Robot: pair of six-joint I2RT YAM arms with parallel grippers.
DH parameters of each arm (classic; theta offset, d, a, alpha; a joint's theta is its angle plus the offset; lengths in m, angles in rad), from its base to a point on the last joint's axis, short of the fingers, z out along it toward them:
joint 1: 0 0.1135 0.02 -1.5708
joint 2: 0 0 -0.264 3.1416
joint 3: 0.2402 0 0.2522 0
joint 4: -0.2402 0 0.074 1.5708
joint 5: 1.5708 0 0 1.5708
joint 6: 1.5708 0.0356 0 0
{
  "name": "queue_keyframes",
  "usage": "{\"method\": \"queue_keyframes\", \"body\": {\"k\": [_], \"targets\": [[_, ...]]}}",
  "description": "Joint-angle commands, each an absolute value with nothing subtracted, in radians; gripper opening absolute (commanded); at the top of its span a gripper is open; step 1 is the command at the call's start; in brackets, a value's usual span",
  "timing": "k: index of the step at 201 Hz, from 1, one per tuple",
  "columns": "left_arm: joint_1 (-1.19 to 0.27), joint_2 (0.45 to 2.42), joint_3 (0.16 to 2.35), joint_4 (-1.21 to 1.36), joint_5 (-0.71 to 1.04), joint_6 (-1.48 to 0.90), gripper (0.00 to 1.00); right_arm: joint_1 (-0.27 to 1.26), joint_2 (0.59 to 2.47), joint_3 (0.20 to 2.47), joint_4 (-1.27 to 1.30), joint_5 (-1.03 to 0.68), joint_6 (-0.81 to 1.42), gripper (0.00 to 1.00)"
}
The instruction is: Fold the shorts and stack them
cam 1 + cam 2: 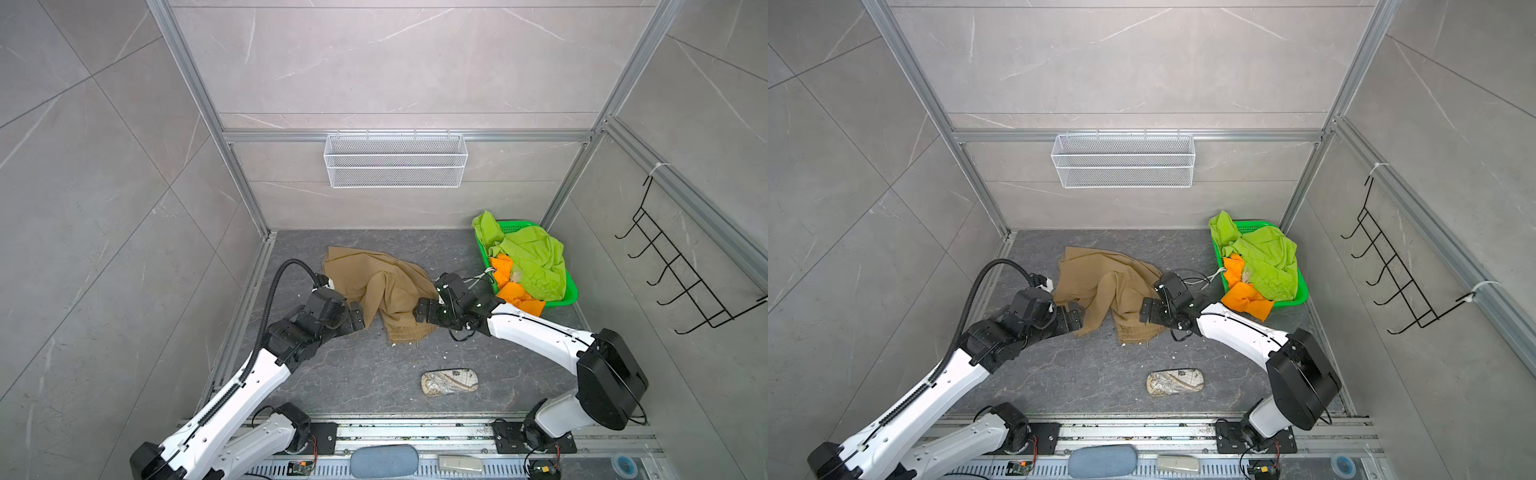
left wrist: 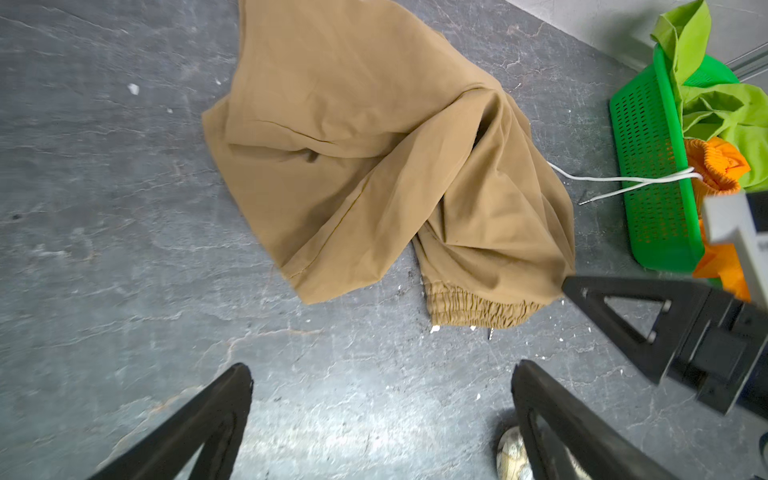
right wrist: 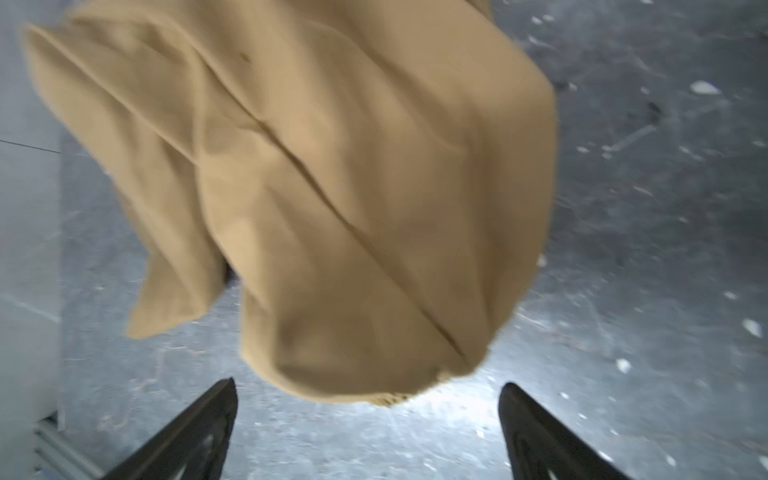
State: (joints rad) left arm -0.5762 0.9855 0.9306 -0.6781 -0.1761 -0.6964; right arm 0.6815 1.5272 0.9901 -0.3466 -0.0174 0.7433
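The tan shorts (image 1: pixel 374 286) lie crumpled in the middle, waistband partly hidden. Left gripper (image 2: pixel 382 368) and right gripper (image 3: pixel 366 382) flank them, jaws apart, empty. Green shorts (image 1: pixel 536 257) half-cover orange shorts (image 1: pixel 519 297) in the far-right basket (image 1: pixel 515 227).

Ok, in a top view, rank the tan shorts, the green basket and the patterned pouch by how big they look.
1. Tan shorts and green basket: they look about alike, and the basket is largely hidden by what lies in it, so I won't rank these two.
2. Patterned pouch: clearly the smallest.
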Motion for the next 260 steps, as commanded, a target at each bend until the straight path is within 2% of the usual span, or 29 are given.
{"method": "queue_keyframes", "body": {"k": [1,40,62,80,95,117,149,167,180,196,230,243,260], "targets": [[-0.527,1.068,0.942,-0.561,-0.051,-0.659,1.00,0.686,1.523,0.930,-0.317,0.006,0.721,0.98],[-0.475,1.205,0.957,-0.456,0.048,-0.666,1.00,0.686,1.665,0.928,-0.166,-0.044,0.738,0.91],[-0.464,1.270,0.995,-0.445,0.067,-0.673,1.00,0.685,1.727,1.003,-0.148,-0.063,0.714,0.69],[-0.461,1.309,1.021,-0.440,0.115,-0.688,1.00,0.683,1.755,1.100,-0.216,-0.026,0.674,0.36],[-0.460,1.319,1.020,-0.433,0.143,-0.699,1.00,0.669,1.764,1.164,-0.279,0.017,0.647,0.14],[-0.460,1.286,0.965,-0.402,0.162,-0.721,1.00,0.606,1.741,1.189,-0.296,0.014,0.614,0.00],[-0.460,1.206,0.860,-0.386,0.162,-0.748,1.00,0.440,1.760,1.302,-0.434,0.037,0.513,0.00],[-0.460,1.169,0.801,-0.373,0.140,-0.764,1.00,0.374,1.820,1.407,-0.564,0.123,0.439,0.01],[-0.459,1.163,0.780,-0.365,0.146,-0.768,1.00,0.356,1.840,1.464,-0.628,0.163,0.395,0.14],[-0.460,1.175,0.783,-0.371,0.150,-0.761,1.00,0.357,1.808,1.486,-0.666,0.182,0.376,0.38],[-0.459,1.238,0.826,-0.377,0.155,-0.734,1.00,0.365,1.659,1.359,-0.648,0.144,0.440,0.77],[-0.460,1.267,0.852,-0.378,0.159,-0.722,1.00,0.372,1.611,1.268,-0.608,0.098,0.485,0.86],[-0.460,1.302,0.884,-0.367,0.172,-0.715,1.00,0.382,1.569,1.141,-0.524,0.035,0.551,0.89]]}}
